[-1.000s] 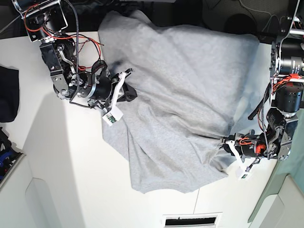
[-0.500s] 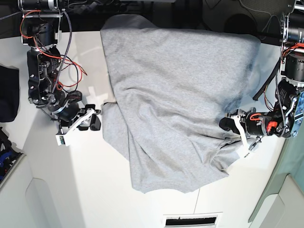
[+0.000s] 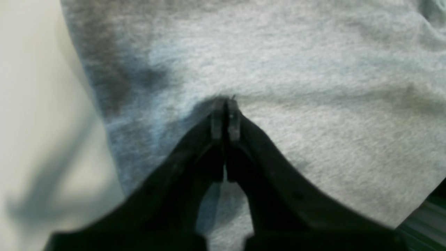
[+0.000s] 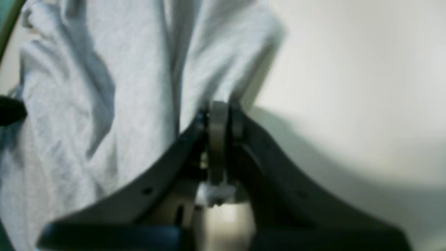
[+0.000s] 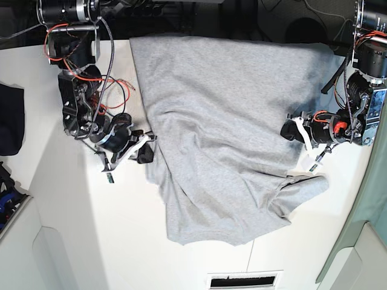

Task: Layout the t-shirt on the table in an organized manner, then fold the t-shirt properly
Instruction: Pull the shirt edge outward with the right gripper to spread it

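The light grey t-shirt (image 5: 224, 121) lies spread across the middle of the white table (image 5: 78, 229), back up, with creases fanning toward its near hem. My right gripper (image 5: 145, 154) is at the shirt's left edge. In the right wrist view that gripper (image 4: 218, 104) is shut with a strip of grey t-shirt (image 4: 87, 104) pinched between its fingers. My left gripper (image 5: 289, 130) rests on the shirt's right side. In the left wrist view the left gripper (image 3: 225, 104) is shut, and the t-shirt (image 3: 313, 69) puckers at its tips. No lettering shows.
A dark navy cloth (image 5: 11, 118) lies at the table's left edge. A slotted vent (image 5: 245, 281) sits in the near edge. Cables and black gear line the far edge behind the shirt. A teal surface (image 5: 369, 229) borders the right side.
My right gripper let go, swung out to the left, then came back to the shirt's left edge and shut. My left gripper moved toward the far side over the shirt. The shirt lies flatter.
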Robot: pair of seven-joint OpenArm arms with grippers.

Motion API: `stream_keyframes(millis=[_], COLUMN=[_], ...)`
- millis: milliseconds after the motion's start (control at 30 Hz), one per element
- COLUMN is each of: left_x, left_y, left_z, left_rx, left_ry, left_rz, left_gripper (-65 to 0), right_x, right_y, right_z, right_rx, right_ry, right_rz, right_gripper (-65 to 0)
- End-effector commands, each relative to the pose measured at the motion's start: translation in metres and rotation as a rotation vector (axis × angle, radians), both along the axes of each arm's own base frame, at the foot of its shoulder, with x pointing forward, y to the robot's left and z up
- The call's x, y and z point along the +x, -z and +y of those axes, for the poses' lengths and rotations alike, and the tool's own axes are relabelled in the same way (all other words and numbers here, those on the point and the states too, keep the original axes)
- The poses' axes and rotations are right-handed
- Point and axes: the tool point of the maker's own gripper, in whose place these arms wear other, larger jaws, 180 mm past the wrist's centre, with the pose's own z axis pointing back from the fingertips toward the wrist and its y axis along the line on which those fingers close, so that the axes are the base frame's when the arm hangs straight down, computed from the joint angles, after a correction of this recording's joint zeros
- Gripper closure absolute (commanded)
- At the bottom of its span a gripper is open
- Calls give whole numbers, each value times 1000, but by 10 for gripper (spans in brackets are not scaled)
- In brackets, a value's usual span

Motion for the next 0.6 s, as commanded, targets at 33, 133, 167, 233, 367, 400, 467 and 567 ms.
stream_keyframes(millis=[33, 133, 167, 233, 367, 400, 467, 567], left_x=[4, 1, 1, 4, 6, 6, 5, 5], left_y=[-1, 1, 1, 0, -1, -1, -1, 0], left_z=[19, 21, 21, 22, 22, 22, 22, 24], left_rx=[80, 98, 97, 99, 95, 95, 96, 107], left_ry=[-7, 0, -1, -12, -20, -20, -20, -17], left_rz=[3, 10, 10, 6, 2, 2, 3, 5], left_gripper=[0, 0, 0, 0, 0, 0, 0, 0], right_x=[42, 66, 73, 83, 87, 86, 82, 76], right_y=[-48, -86, -99, -121, -139, -139, -135, -135], right_z=[-14, -37, -46, -65, -101, -109, -130, -166], right_rx=[-7, -58, -82, -137, -202, -207, -202, -174], right_ry=[12, 19, 22, 32, 84, 103, 178, 309], right_rz=[-145, -248, -281, -332, -319, -300, -264, -264], right_gripper=[0, 0, 0, 0, 0, 0, 0, 0])
